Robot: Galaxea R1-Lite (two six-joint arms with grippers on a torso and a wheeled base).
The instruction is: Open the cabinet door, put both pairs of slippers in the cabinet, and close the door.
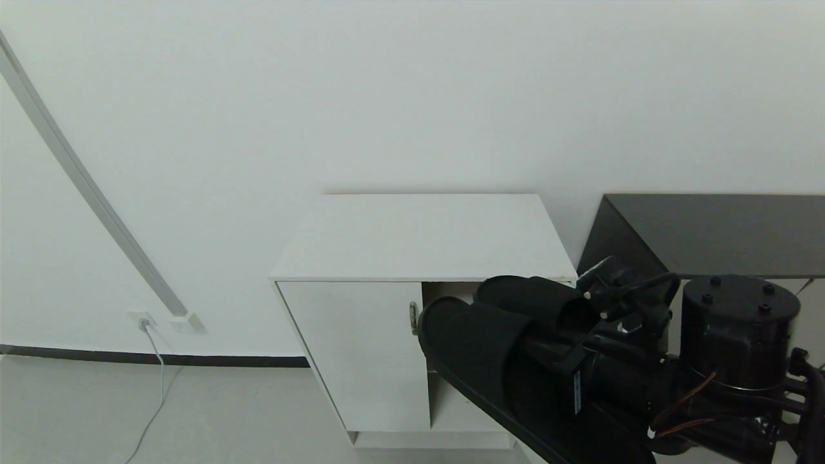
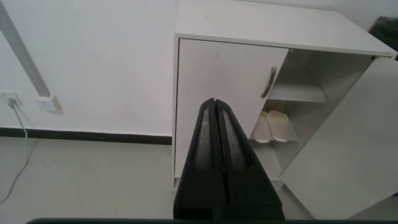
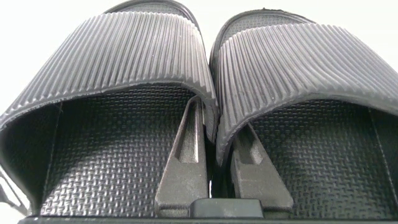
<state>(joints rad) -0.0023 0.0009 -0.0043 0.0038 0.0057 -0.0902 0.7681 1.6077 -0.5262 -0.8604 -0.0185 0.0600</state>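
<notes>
We note bright, even light on the plain white wall (image 1: 412,96); the open interior of the white wooden cabinet (image 1: 419,238) lies in mild shade.

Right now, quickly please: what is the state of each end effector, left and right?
Left end effector: closed, holding nothing.
Right end effector: closed on the pair of black slippers, one finger inside each slipper.

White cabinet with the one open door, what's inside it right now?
A pair of pale slippers sits below the upper shelf of the white wooden cabinet. Its closed left door hides the rest. The right gripper holds the black ribbed rubber slippers.
</notes>
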